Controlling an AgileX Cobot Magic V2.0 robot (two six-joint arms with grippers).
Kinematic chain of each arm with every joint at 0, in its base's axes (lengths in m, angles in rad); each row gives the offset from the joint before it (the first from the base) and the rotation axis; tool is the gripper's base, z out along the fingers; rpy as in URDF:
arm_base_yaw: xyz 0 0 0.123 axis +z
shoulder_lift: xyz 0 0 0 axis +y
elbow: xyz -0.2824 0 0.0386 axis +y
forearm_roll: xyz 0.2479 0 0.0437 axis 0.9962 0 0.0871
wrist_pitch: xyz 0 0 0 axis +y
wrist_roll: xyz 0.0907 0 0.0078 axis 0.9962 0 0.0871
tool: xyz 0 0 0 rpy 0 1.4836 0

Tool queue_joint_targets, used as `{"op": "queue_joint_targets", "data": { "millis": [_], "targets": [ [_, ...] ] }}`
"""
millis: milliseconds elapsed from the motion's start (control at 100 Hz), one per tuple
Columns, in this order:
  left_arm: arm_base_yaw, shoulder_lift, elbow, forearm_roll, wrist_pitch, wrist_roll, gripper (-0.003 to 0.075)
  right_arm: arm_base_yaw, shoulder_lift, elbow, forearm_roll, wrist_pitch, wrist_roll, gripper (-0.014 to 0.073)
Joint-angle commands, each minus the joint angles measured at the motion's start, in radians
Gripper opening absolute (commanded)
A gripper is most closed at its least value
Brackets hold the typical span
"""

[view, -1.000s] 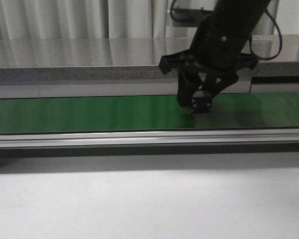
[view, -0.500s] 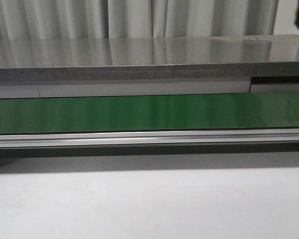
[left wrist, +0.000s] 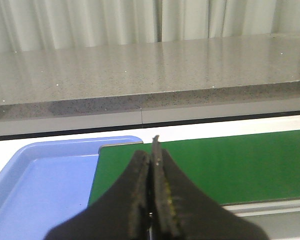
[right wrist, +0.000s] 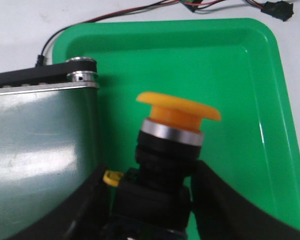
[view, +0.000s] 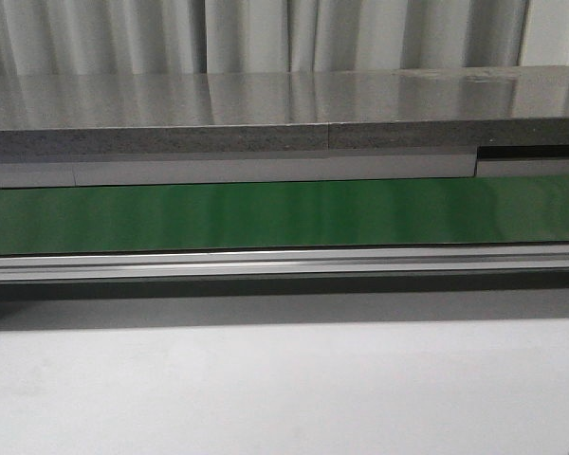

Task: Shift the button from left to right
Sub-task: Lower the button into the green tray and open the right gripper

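Over the green tray (right wrist: 240,75), right gripper (right wrist: 150,200) clamps the button (right wrist: 177,112); lower before releasing. Left gripper (left wrist: 152,200) jaws pressed together, empty.

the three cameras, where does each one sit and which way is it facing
Front view: faces forward, level with the green conveyor belt; no arm shows.
Left wrist view: on the left arm, over its shut left end effector, blue tray and the belt, shared with the front view.
Right wrist view: on the right arm, over the right end effector gripping the button above the green tray.
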Motion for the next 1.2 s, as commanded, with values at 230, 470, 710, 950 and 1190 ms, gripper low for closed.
{"op": "queue_joint_targets", "data": {
  "millis": [230, 470, 710, 950, 1190],
  "targets": [
    [-0.008, 0.008, -0.027, -0.003, -0.081, -0.004, -0.002, -0.027, 0.077, -0.03, -0.01, -0.119, -0.078, 0.0237],
    [-0.008, 0.008, -0.027, -0.003, -0.081, -0.004, -0.002, -0.031, 0.155, -0.03, -0.007, -0.118, -0.078, 0.0237],
    [-0.008, 0.008, -0.027, -0.003, -0.081, -0.004, -0.0021, -0.031, 0.194, -0.03, 0.004, -0.099, -0.078, 0.0237],
    [-0.008, 0.008, -0.027, -0.003, -0.081, -0.004, -0.0021, -0.048, 0.22, -0.03, 0.018, -0.069, -0.078, 0.0335],
    [-0.008, 0.008, -0.027, -0.003, -0.081, -0.004, -0.0021, -0.083, 0.22, -0.03, 0.048, -0.063, -0.069, 0.0439]
  ]
}}
